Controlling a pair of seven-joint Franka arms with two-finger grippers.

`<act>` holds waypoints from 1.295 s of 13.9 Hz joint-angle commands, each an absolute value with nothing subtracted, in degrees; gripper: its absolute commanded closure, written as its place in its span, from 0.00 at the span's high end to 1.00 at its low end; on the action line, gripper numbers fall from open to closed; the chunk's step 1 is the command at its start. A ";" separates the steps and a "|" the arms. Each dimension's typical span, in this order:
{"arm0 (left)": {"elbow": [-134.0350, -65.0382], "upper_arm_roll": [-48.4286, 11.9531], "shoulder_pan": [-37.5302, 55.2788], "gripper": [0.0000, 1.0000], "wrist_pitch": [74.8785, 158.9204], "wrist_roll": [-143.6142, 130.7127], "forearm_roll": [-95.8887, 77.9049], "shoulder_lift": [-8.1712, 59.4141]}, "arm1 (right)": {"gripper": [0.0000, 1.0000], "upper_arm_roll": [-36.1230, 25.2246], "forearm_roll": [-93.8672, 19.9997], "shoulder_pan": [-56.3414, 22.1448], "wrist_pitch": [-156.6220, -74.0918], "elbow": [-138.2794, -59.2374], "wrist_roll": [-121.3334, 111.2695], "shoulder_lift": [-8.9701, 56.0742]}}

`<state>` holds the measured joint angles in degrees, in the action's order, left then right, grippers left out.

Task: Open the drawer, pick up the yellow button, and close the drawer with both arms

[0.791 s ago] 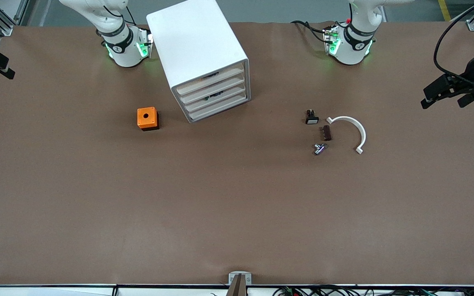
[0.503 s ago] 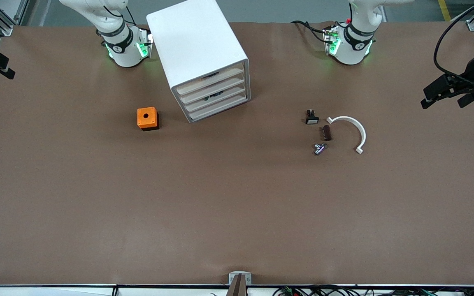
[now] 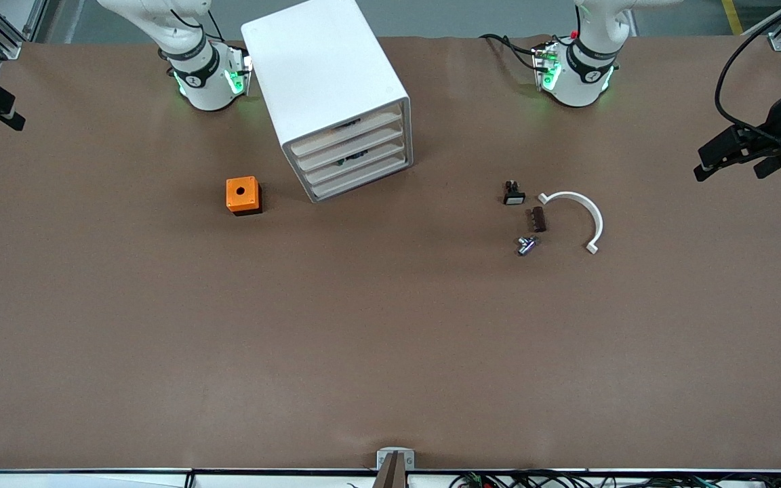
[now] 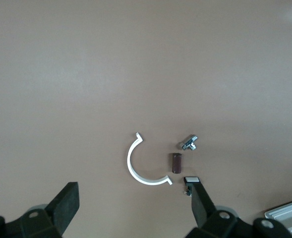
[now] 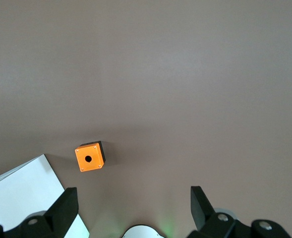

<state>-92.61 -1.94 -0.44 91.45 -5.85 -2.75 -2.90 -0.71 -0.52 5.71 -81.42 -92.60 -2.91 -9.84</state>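
The left gripper (image 4: 131, 210) is hanging with its fingers (image 4: 66, 203) spread wide and holding nothing, high over the left arm's end of the table (image 3: 390, 339), above a white curved clip (image 4: 142, 168), a small brown block (image 4: 177, 162) and a little metal part (image 4: 190, 143). The right gripper (image 5: 131, 208) is also gaping open and empty, high over the right arm's end, looking down on the orange cube (image 5: 89, 156) and a corner of the cabinet (image 3: 326, 88). Both arms are waiting well apart from the cabinet. The drawer (image 3: 348, 133), the uppermost one, is sitting closed, so the button is hiding from view. Judging by this, nothing is being done yet: opening, taking and closing are all remaining
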 commanded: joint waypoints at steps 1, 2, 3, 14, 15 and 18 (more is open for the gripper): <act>-92.81 -2.28 -0.88 1.00 89.92 -6.94 -2.11 -2.81 | 1.00 -0.79 -0.62 5.27 -81.21 -92.99 -2.46 -10.72; -92.64 -2.29 -1.05 1.00 89.91 -7.20 -2.11 -2.81 | 1.00 -0.79 -0.62 5.27 -81.30 -92.99 -2.46 -10.72; -92.38 -2.02 -1.23 1.00 90.09 -7.21 -2.28 -2.81 | 1.00 -0.79 -0.62 5.27 -81.30 -92.99 -2.46 -10.72; -91.76 -4.83 3.15 1.00 87.54 -15.89 -4.92 6.31 | 1.00 -0.88 -0.70 5.27 -81.21 -92.99 -2.46 -10.72; -91.06 -5.09 4.38 1.00 87.54 -17.91 -4.92 8.24 | 1.00 -0.79 -0.62 5.27 -81.21 -92.99 -2.46 -10.72; -88.60 -5.27 8.51 1.00 87.54 -25.55 -4.92 12.91 | 1.00 -0.88 -0.70 5.27 -81.21 -92.99 -2.46 -10.72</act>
<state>-92.26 -5.36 6.74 88.51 -21.79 -4.53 9.86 -0.70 -0.52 5.66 -81.39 -92.62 -2.90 -9.84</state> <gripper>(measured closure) 0.000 0.000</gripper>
